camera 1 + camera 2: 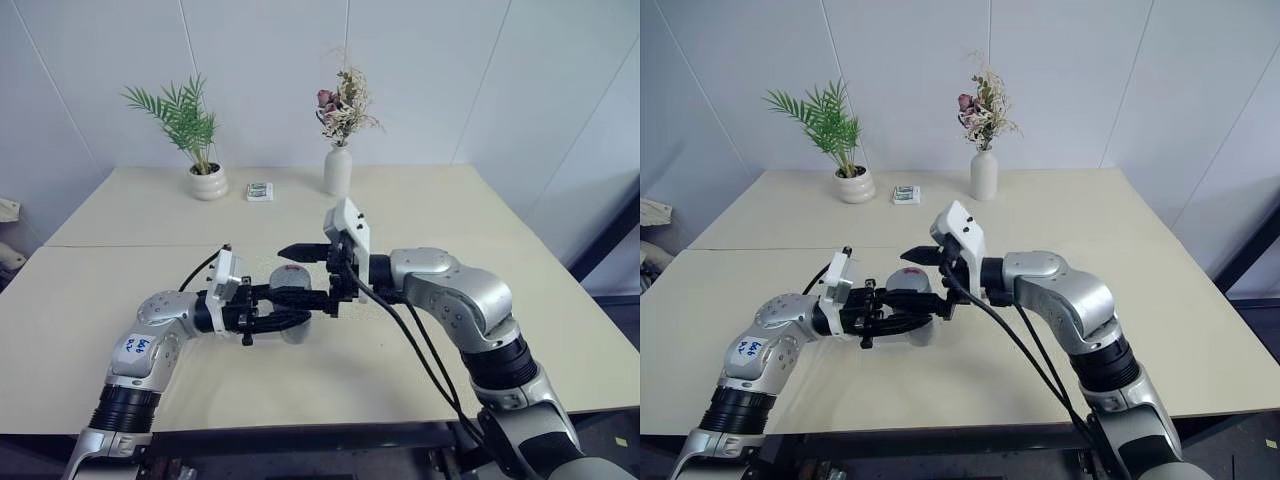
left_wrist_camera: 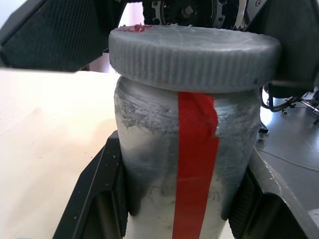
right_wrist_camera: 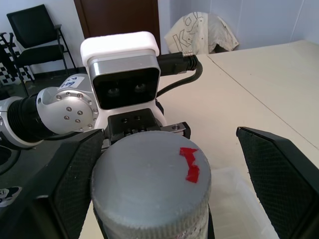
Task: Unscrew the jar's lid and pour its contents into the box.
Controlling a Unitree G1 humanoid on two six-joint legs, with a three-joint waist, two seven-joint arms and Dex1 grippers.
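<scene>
The jar [image 2: 187,164], with a red strip down its side, sits clamped between the fingers of the left gripper [image 1: 290,318], held off the table [image 1: 90,300] so its body cannot turn while the cap is worked. On top of the jar the grey ribbed lid [image 3: 152,191] is still screwed on. The right gripper [image 1: 308,262] brackets that lid, spread wide with a finger on either side and not yet pinching it, placed to close and twist. Just under and beside the jar lies the clear box [image 3: 239,199]. Well beyond the jar stand a small printed packet [image 1: 260,191], a potted palm [image 1: 190,135] and a white vase [image 1: 338,168] of dried flowers.
</scene>
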